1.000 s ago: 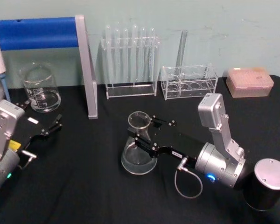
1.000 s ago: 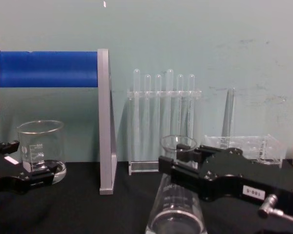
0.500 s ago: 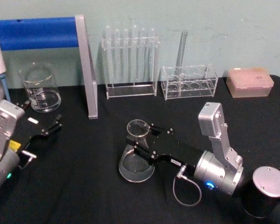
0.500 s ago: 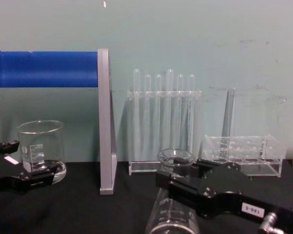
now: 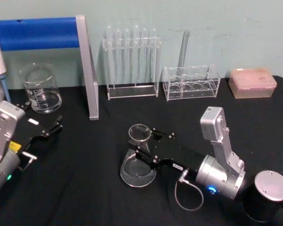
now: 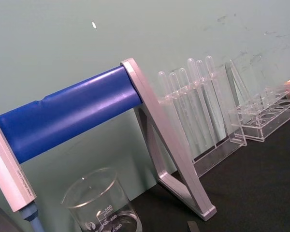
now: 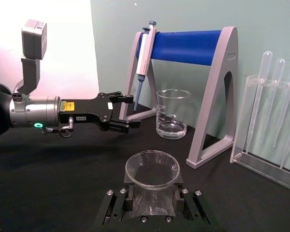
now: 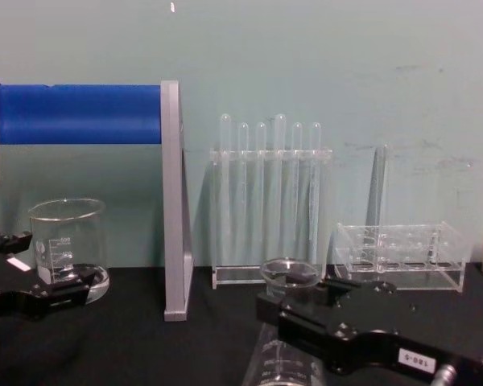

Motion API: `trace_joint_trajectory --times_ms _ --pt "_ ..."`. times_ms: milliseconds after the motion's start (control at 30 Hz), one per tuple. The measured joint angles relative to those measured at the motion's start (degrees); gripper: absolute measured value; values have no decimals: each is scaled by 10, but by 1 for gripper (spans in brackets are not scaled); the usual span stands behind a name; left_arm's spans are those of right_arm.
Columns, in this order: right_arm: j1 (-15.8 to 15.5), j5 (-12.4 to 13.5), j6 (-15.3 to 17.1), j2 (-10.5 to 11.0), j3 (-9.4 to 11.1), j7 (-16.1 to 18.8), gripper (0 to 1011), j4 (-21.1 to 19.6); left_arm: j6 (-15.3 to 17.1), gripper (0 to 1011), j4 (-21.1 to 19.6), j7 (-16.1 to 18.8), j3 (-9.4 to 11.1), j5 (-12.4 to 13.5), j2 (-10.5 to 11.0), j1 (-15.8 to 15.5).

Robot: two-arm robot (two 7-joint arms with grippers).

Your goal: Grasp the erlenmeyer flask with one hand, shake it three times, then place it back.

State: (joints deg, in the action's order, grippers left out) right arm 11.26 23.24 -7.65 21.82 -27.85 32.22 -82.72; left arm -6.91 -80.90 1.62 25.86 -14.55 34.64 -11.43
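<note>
While the right arm holds the flask low over the black table, the job looks to be at the shake or the set-down.

Going from big to small: the blue-barred pipette stand and beaker sit at the far left, where the left gripper is parked with its fingers spread, holding nothing. Near mid-table the right gripper has its fingers clamped on the neck of the erlenmeyer flask, upright, base on or just above the cloth; I cannot tell which. My guess: next it needs a level lowering, then release.
</note>
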Motion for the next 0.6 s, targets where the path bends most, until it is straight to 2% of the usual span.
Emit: trace_joint_trajectory --times_ms 600 --pt "1 -1 6 0 -3 -1 456 2 0 1001 0 0 0 0 0 0"
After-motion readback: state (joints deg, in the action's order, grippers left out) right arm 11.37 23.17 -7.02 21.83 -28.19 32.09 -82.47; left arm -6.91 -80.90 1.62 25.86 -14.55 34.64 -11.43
